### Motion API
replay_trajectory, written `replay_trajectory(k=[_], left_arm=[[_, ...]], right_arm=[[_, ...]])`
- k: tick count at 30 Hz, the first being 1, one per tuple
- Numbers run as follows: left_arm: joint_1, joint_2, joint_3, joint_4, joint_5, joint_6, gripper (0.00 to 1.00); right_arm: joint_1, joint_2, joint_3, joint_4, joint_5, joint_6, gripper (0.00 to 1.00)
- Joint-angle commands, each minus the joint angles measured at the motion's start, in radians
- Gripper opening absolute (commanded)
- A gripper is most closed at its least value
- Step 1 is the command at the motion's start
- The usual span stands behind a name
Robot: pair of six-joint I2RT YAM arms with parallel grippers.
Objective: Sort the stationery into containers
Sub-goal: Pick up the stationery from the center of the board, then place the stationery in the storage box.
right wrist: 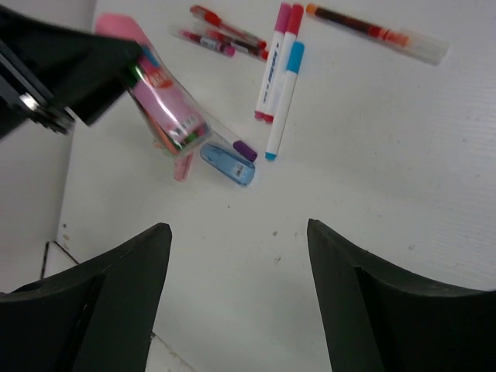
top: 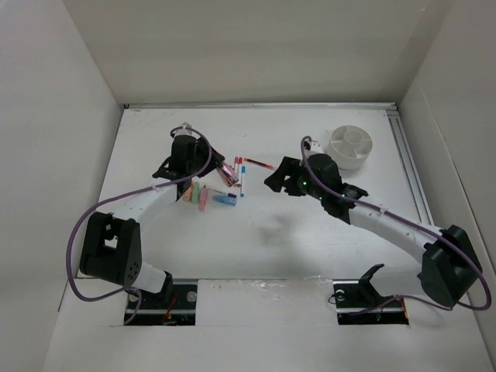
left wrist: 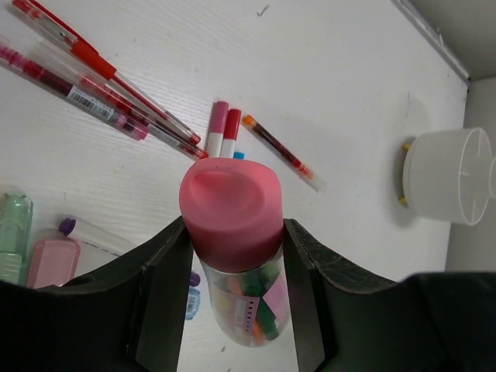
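On the table (top: 310, 232) we find the divided tub (top: 350, 147) upper right; markers (top: 242, 175) at centre, pens (top: 229, 172) just left, short pieces (top: 203, 197) lower left.

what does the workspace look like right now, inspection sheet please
surface: white table, faint dark smudge near the middle
job's things: red pens, markers, orange-capped pen, blue piece, pink piece and green piece loose on the table; divided white tub far right, nothing seen inside
clutter: nothing seen
grippers: left gripper shut on pink-capped clear tube; right gripper open, empty
cables: purple cables loop off both arms
surroundings: white walls on three sides, metal rail at the right edge
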Motion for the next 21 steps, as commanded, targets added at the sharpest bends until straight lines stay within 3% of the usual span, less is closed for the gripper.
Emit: replay_trajectory(k=[1,6,14,18,21], left_arm=[[-0.001,-0.03,-0.051,0.134,0.108,0.111,0.0],[-0.001,-0.021,-0.103,0.293,0.261,0.201,0.0],[-0.24,-0.024,-0.059,0.281,0.177,0.445,0.0],[-0.24,-0.024,-0.082,0.335,0.27,0.465,0.0],[-0.24,-0.033,-0.109,0.372,0.356,0.465,0.0]], right_arm=[[-0.065,-0.082,0.042,0.021,-0.096,0.01,0.77],[-0.116,-0.105,0.088,0.001,-0.21,0.028,0.86],[-0.116,-0.009,0.209,-0.08,-0.294,-0.004,0.87],[-0.125,-0.019,0.209,-0.089,-0.285,-0.004,0.94],[-0.153,-0.019,0.2,-0.098,-0.285,-0.004,0.94]])
